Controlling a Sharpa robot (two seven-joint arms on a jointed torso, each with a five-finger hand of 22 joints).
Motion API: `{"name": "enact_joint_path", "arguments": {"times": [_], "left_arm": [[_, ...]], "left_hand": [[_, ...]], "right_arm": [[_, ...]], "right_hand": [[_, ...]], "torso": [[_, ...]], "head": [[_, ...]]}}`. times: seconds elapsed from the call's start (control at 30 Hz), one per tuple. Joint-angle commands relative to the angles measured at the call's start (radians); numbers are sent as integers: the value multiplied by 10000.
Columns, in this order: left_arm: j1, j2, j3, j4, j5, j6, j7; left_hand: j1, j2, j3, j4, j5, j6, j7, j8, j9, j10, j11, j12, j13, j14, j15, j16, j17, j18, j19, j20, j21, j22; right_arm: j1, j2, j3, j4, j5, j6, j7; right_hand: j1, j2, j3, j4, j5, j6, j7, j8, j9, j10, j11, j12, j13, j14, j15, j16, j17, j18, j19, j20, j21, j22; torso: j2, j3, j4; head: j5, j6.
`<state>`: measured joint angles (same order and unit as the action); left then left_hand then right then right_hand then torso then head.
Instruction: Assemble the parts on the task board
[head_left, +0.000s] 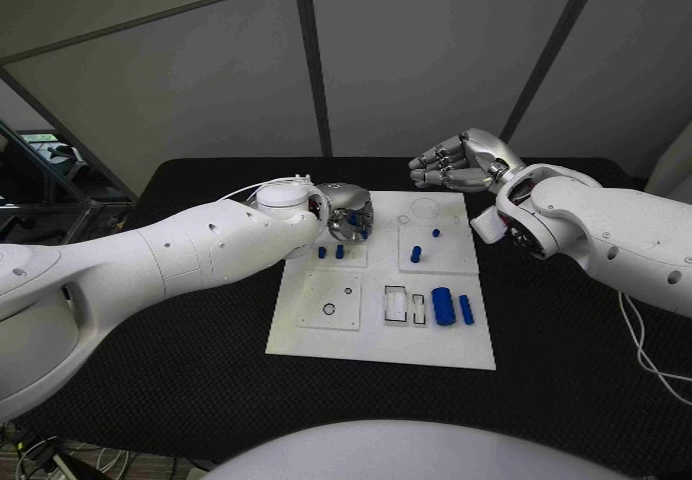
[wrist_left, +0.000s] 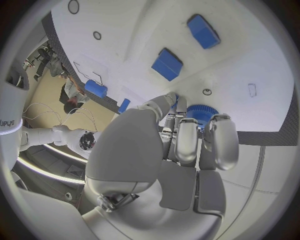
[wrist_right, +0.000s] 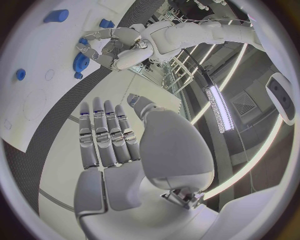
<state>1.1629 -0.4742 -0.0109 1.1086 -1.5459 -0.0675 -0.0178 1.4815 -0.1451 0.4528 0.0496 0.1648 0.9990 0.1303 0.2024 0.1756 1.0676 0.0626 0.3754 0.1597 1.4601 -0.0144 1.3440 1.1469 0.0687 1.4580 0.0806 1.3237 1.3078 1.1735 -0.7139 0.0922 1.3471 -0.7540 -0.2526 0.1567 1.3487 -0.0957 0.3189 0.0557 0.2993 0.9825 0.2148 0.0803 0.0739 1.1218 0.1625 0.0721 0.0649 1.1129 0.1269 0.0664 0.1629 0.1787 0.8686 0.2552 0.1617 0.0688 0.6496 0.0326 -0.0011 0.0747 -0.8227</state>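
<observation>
The white task board (head_left: 382, 340) lies in the middle of the black table. My left hand (head_left: 343, 215) hovers over the board's far left corner and a round blue toothed part (wrist_left: 201, 114) lies under its fingers (wrist_left: 187, 140); the same part (wrist_right: 81, 62) appears in the right wrist view. My right hand (head_left: 459, 160) is raised beyond the board's far edge and holds nothing, its fingers (wrist_right: 103, 132) stretched out side by side. Two small blue pegs (head_left: 330, 252) stand on the board just in front of the left hand.
More blue parts sit on the board: a peg (head_left: 415, 254), a smaller one (head_left: 436, 233), and a thick cylinder (head_left: 443, 306) beside a thin rod (head_left: 466, 309) near the front right. Two blue blocks (wrist_left: 167, 64) show in the left wrist view. Black table surrounds the board.
</observation>
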Motion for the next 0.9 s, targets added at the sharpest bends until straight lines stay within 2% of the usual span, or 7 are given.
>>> {"name": "enact_joint_path", "arguments": {"times": [0.03,0.13,0.33,0.47,0.73,0.9], "left_arm": [[-1,-94,53,172,-63,-184,52],[-5,-213,148,333,-23,-242,24],[-6,-467,375,610,19,-287,-78],[-2,-727,469,817,47,-246,-170],[0,-1248,517,998,215,-37,-318],[-6,-1640,519,1097,275,14,-394]], "left_hand": [[-65,-60,79,9,-65,68,22,-60,-15,95,20,-70,4,172,-6,55,-15,-72,92,19,65,426],[-114,-81,97,3,-67,84,27,-81,-22,115,28,-114,-3,170,0,53,-29,-70,86,24,53,418],[-199,-118,120,1,-71,95,37,-125,-38,133,38,-193,-14,166,11,46,-58,-65,77,33,31,406],[-243,-130,127,6,-74,105,37,-141,-44,148,42,-223,-16,164,14,43,-69,-64,76,37,28,406],[-274,-141,131,7,-76,116,35,-153,-48,165,41,-245,-17,164,15,44,-72,-66,78,40,33,414],[-295,-146,133,8,-78,126,32,-159,-49,179,39,-257,-17,160,15,38,-89,-65,78,41,33,415]], "right_arm": [[16,2,5,13,-16,67,68],[16,3,5,8,-16,66,70],[16,-9,5,7,-16,62,76],[15,-32,5,8,-16,57,76],[15,-56,5,12,-16,52,73],[15,-77,5,16,-16,50,70]], "right_hand": [[59,72,5,-40,66,16,58,-16,-1,-80,-14,24,-10,-55,23,30,-14,58,61,15,-42,-10],[59,72,5,-40,66,16,58,-16,-1,-80,-14,24,-10,-55,23,30,-14,58,61,15,-42,-10],[59,72,5,-40,66,16,58,-16,-1,-80,-14,24,-10,-55,23,30,-14,58,61,15,-42,-10],[59,72,5,-40,66,16,58,-16,-1,-80,-14,24,-10,-55,23,30,-14,58,61,15,-42,-10],[59,72,5,-40,66,16,58,-16,-1,-80,-14,24,-10,-55,23,30,-14,58,61,15,-42,-10],[59,72,5,-40,66,16,58,-16,-1,-80,-14,24,-10,-55,23,30,-14,58,61,15,-42,-10]], "torso": [[0,-3,19],[4,1,3],[-5,-3,6],[-8,7,9],[-6,14,23],[-2,-6,19]], "head": [[-7,4],[24,13],[-6,25],[1,40],[30,45],[45,52]]}}
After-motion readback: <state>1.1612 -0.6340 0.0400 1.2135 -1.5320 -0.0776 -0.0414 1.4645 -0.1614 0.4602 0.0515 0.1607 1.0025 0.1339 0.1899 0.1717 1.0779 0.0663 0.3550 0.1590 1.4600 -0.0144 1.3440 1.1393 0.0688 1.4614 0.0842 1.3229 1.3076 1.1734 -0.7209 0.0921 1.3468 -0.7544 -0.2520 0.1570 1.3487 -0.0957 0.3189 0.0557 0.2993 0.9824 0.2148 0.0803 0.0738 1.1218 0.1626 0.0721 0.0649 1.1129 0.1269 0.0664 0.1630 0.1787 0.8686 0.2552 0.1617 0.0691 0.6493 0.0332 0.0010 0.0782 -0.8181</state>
